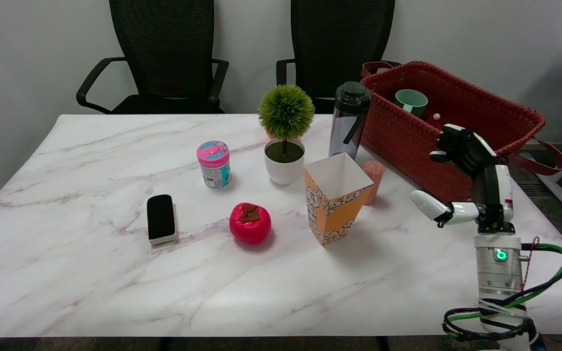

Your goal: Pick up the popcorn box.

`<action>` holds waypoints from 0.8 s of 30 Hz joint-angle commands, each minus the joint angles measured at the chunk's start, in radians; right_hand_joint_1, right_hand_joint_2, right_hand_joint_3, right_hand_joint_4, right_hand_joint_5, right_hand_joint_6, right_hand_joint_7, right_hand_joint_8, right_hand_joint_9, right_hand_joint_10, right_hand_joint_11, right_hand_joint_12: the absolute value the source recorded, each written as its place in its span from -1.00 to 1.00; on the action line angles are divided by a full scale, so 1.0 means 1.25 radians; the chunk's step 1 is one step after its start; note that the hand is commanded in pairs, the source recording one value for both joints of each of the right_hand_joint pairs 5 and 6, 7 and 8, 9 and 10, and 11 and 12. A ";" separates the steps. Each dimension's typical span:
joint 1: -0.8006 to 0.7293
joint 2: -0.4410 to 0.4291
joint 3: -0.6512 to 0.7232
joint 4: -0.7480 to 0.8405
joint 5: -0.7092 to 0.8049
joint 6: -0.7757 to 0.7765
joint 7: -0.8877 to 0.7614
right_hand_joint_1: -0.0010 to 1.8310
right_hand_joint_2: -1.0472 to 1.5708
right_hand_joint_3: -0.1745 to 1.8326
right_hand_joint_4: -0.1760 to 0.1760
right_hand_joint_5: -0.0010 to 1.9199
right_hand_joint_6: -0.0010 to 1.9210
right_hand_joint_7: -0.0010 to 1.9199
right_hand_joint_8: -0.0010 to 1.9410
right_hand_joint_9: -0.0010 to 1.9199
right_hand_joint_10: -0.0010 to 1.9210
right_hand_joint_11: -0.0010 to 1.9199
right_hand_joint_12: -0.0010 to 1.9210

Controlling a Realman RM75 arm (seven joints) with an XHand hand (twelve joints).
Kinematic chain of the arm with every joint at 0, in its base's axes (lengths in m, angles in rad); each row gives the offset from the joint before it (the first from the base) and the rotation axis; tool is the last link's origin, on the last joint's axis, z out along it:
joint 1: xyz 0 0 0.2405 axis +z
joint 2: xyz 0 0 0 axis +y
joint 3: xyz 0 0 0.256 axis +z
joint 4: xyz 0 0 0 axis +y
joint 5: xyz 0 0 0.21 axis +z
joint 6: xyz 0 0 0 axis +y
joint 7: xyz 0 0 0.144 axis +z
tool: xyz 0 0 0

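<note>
The popcorn box (335, 201), orange with a white popcorn print and an open white top, stands upright near the middle of the marble table (115, 273). My right hand (466, 180) hovers to the box's right, clearly apart from it, above the table's right side. Its thumb sticks out toward the box and the other fingers are raised and spread. Nothing is in the hand.
A small pink ribbed cup (373, 179) stands just behind the box, with a dark water bottle (348, 119) and a red woven basket (437, 146) holding a green mug (411, 102) beyond. A potted green plant (285, 134), pink-lidded jar (213, 164), red fruit (250, 223) and black eraser (161, 219) lie left.
</note>
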 commanded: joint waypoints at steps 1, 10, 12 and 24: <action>0.061 -0.004 0.005 0.066 -0.012 -0.144 0.006 0.17 -0.27 0.02 0.00 -0.43 -0.43 -0.41 -0.42 -0.39 -0.39 -0.23 -0.23; 0.007 -0.025 0.005 0.114 -0.012 -0.135 -0.005 0.17 -0.28 0.03 0.00 -0.45 -0.45 -0.39 -0.40 -0.37 -0.37 -0.22 -0.22; -0.019 -0.037 0.005 0.125 -0.012 -0.133 -0.029 0.17 -0.29 0.05 0.00 -0.50 -0.50 -0.38 -0.38 -0.36 -0.36 -0.21 -0.21; -0.138 -0.146 -0.022 0.169 -0.010 -0.056 -0.288 0.11 -0.40 0.06 0.00 -0.62 -0.62 -0.35 -0.36 -0.29 -0.29 -0.29 -0.29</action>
